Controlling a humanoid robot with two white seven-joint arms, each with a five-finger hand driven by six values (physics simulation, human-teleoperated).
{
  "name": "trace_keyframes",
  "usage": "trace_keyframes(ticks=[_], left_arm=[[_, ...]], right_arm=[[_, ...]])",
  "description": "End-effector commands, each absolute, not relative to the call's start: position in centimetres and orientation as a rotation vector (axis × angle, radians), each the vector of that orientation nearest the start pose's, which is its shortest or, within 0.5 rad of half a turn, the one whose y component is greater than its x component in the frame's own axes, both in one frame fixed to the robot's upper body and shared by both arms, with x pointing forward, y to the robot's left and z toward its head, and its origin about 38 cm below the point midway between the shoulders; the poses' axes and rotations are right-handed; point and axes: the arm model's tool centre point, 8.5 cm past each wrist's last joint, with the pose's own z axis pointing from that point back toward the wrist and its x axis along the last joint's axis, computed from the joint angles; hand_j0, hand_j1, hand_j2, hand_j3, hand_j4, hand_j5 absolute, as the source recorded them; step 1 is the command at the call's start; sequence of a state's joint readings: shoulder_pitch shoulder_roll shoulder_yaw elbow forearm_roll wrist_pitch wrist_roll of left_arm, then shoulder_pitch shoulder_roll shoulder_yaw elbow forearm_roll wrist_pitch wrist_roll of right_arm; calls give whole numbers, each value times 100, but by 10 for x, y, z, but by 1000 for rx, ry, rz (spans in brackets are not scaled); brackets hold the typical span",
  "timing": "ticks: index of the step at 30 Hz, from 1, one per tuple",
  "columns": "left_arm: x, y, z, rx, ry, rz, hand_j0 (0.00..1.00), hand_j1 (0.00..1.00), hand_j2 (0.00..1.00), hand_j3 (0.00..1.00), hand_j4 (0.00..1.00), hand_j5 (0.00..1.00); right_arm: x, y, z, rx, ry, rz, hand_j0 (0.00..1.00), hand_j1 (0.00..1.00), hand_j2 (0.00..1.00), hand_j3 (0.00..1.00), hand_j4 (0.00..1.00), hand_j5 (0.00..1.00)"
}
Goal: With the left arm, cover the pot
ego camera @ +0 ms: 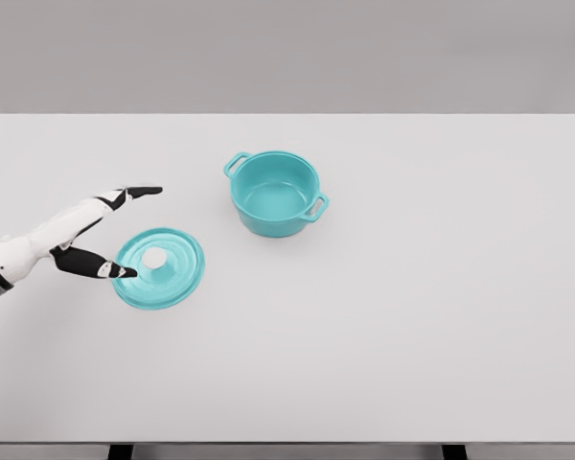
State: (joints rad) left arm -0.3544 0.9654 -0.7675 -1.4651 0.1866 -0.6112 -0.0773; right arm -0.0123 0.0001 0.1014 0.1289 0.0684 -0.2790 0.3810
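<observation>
A teal pot [275,193] with two side handles stands uncovered on the white table [412,316], a bit left of the middle. Its teal lid [160,268] with a white knob [154,259] lies flat on the table to the pot's lower left. My left hand [125,230] comes in from the left edge and sits at the lid's left rim, open. The thumb tip [123,272] is over the lid's left edge and the fingers [142,192] point right above the lid, apart from the knob. It holds nothing.
The table's far edge [287,115] runs along the top and its front edge [287,443] along the bottom. Nothing else stands on the table.
</observation>
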Motion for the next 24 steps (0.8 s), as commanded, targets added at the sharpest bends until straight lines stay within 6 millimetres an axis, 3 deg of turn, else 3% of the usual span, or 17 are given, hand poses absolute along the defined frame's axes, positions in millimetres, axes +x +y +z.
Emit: trace_keyframes(ticks=[1,3,4,7,17,24], left_arm=[[369,330,131,-28,-1702,-1259,100,100,100,100,100,100],[365,329,126,-58,-1694,-1226,97,97,97,97,97,97],[362,329,122,-88,-1679,-1203,88,88,88,88,88,88],[361,327,124,-117,-1692,-1158,84,84,84,84,84,84],[364,356,102,-83,-1606,-1083,88,88,88,88,88,88],[361,342,105,-116,-1628,-1105,87,87,87,87,87,87]], right_arm=[[-14,-239,-253,314,-119,203,100,100,100,100,100,100],[-14,-239,-253,312,-119,203,100,100,100,100,100,100],[-14,-239,-253,312,-119,203,100,100,100,100,100,100],[-14,-239,-253,314,-119,203,100,100,100,100,100,100],[-14,-239,-253,312,-119,203,100,100,100,100,100,100],[-14,-239,-253,314,-119,203,100,100,100,100,100,100]])
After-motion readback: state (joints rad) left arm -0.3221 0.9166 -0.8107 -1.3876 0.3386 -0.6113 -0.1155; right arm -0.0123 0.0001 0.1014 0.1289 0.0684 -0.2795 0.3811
